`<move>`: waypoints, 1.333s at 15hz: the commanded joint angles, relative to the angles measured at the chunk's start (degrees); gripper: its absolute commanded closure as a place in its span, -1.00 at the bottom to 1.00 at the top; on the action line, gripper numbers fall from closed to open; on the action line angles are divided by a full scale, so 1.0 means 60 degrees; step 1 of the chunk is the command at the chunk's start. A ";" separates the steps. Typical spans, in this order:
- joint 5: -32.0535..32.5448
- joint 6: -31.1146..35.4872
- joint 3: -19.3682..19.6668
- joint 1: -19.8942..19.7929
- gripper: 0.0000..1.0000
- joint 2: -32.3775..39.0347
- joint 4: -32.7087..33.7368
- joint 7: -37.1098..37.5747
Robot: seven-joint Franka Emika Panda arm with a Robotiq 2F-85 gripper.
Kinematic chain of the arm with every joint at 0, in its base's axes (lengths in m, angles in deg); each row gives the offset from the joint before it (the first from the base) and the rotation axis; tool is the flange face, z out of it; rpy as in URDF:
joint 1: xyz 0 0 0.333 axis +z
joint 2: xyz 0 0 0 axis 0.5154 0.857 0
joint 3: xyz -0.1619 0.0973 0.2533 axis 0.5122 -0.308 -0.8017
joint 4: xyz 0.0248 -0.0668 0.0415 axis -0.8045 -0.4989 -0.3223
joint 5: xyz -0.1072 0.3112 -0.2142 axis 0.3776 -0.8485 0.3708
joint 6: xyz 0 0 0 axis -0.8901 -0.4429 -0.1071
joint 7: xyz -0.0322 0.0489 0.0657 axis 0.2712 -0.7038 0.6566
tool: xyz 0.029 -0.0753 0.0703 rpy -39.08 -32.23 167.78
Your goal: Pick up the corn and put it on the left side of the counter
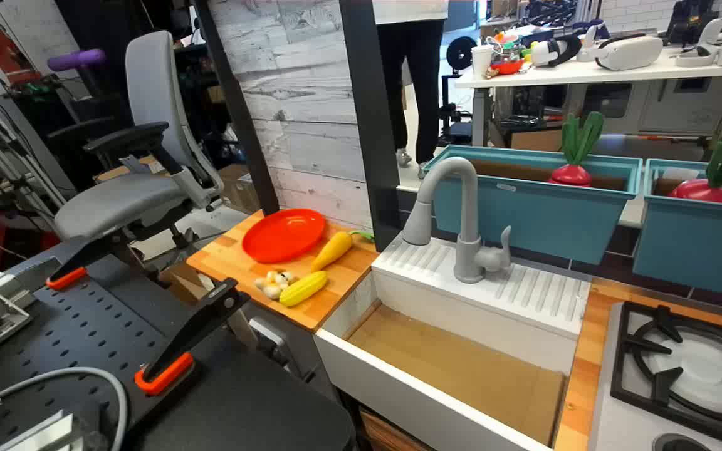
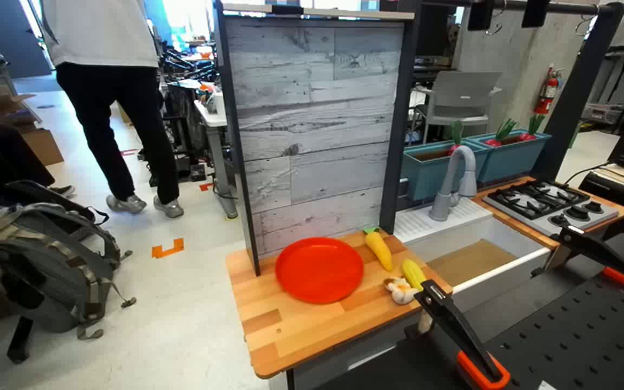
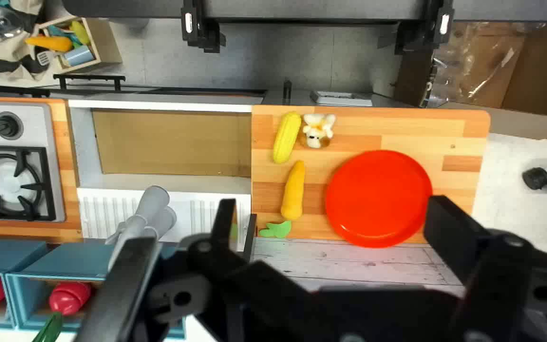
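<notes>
In the wrist view, the black gripper fills much of the lower part, its two fingers spread wide, their tips well apart and pointing toward the top edge.

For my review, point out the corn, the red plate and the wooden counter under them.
Corn (image 3: pixel 287 137): wrist view, middle of its yellow body.
Red plate (image 3: pixel 379 198): wrist view, middle of its face.
Wooden counter (image 2: pixel 344 317): in an exterior view, bare wood near the red plate.
</notes>
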 commanded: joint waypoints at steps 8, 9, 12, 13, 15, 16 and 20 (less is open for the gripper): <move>0.0005 -0.0017 0.0032 0.0035 -1.00 0.0001 0.0013 0.0007; 0.0005 -0.0017 0.0032 0.0035 -1.00 0.0001 0.0013 0.0007; 0.0005 -0.0017 0.0032 0.0035 -1.00 0.0001 0.0013 0.0007; 0.0005 -0.0017 0.0032 0.0035 -1.00 0.0001 0.0013 0.0007; -0.0058 0.0115 0.0082 0.0006 -1.00 0.0074 0.0008 -0.0016; -0.0003 0.0453 0.0103 -0.0050 -1.00 0.0179 -0.0042 0.0136; -0.0125 0.1493 0.0275 -0.0083 -1.00 0.1152 0.0113 0.0119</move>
